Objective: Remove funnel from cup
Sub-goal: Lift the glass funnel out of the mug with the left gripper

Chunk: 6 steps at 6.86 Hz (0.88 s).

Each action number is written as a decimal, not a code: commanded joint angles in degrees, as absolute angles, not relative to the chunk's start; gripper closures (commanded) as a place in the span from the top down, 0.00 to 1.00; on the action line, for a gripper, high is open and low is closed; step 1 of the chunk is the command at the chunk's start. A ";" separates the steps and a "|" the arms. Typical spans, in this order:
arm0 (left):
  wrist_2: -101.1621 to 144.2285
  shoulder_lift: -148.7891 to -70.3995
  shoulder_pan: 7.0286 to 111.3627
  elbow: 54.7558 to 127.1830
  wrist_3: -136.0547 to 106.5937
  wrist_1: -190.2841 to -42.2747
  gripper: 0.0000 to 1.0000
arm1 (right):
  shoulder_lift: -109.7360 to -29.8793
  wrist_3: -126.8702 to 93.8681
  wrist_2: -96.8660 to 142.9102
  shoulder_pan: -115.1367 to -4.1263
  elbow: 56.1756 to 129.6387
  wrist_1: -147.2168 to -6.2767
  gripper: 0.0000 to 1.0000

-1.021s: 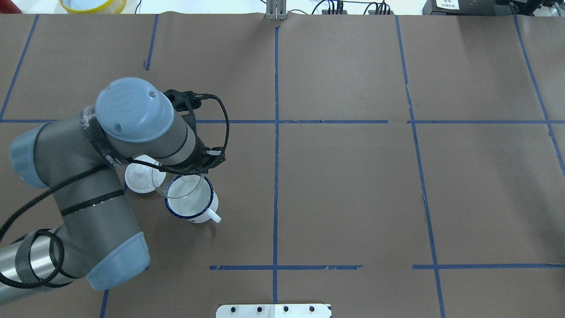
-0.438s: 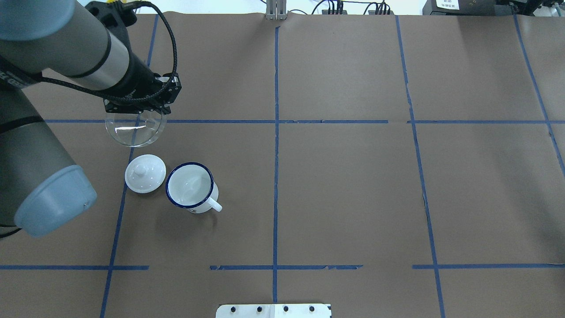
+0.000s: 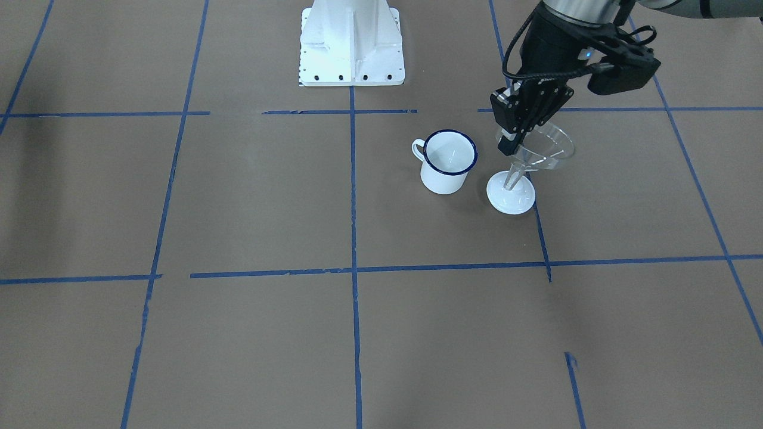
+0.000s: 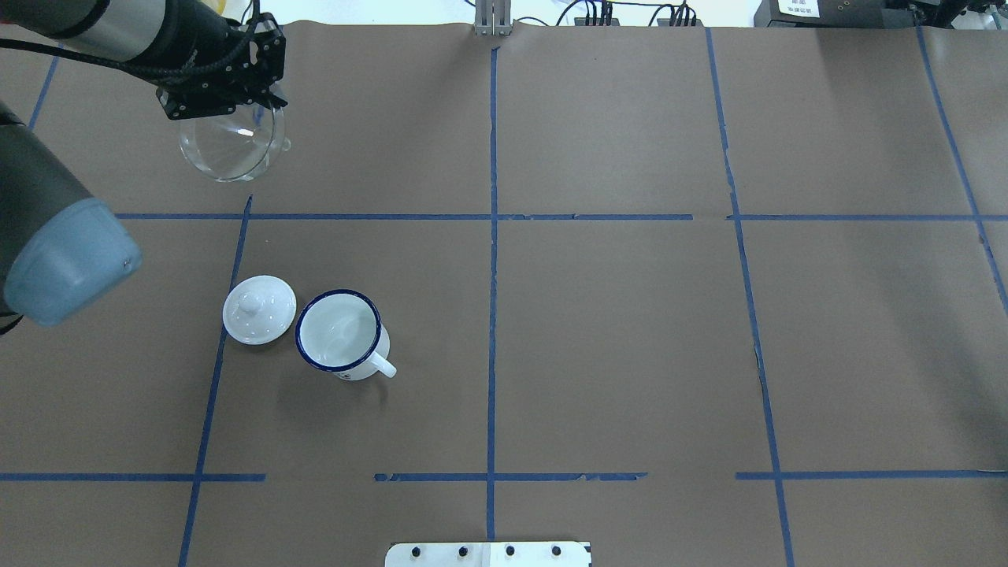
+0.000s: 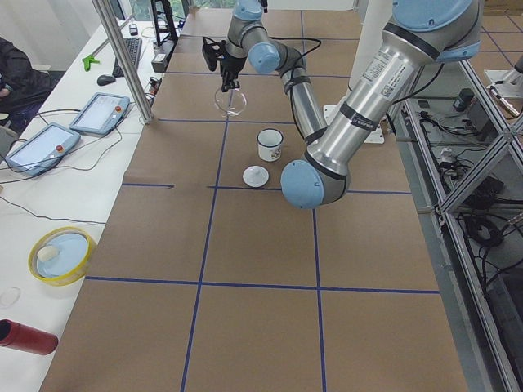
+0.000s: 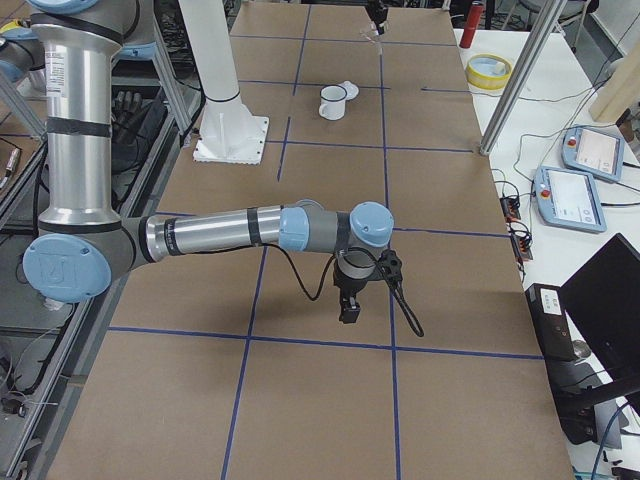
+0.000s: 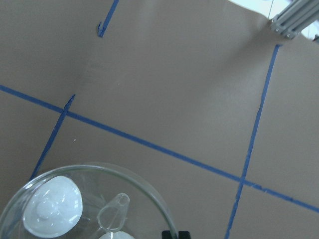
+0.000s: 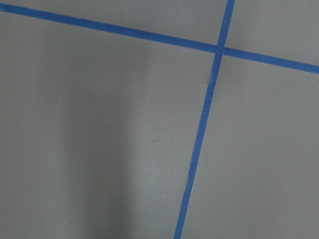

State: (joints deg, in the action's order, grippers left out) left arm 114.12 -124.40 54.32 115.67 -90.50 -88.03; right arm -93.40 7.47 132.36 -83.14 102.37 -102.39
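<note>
Funnel [image 4: 231,148] is held aloft, out of the enamel mug [image 4: 340,337], clamped seemingly by its rim in the left hand [image 4: 230,102], spout down, over the counter [image 4: 630,315] well apart from the mug. The mug is stood upright just beside a white knobbed lid [image 4: 259,309]. Whether the right hand [image 6: 348,306] is parted cannot be told.

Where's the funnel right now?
In the overhead view the funnel hangs at the upper left, gripped by its rim in the left gripper. It is out of the cup and on the far side of the white lid.
</note>
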 commanded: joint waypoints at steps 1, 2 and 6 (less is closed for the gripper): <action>106.93 -122.09 55.46 108.67 -104.61 -105.74 0.00 | -93.43 7.47 132.36 -83.14 102.39 -102.48 1.00; 101.48 -120.78 55.37 104.54 -110.94 -114.87 0.00 | -93.43 7.47 132.36 -83.14 102.39 -102.39 1.00; 74.14 -118.04 44.15 92.74 -131.35 -129.11 0.00 | -93.34 7.47 132.36 -83.14 102.39 -102.39 1.00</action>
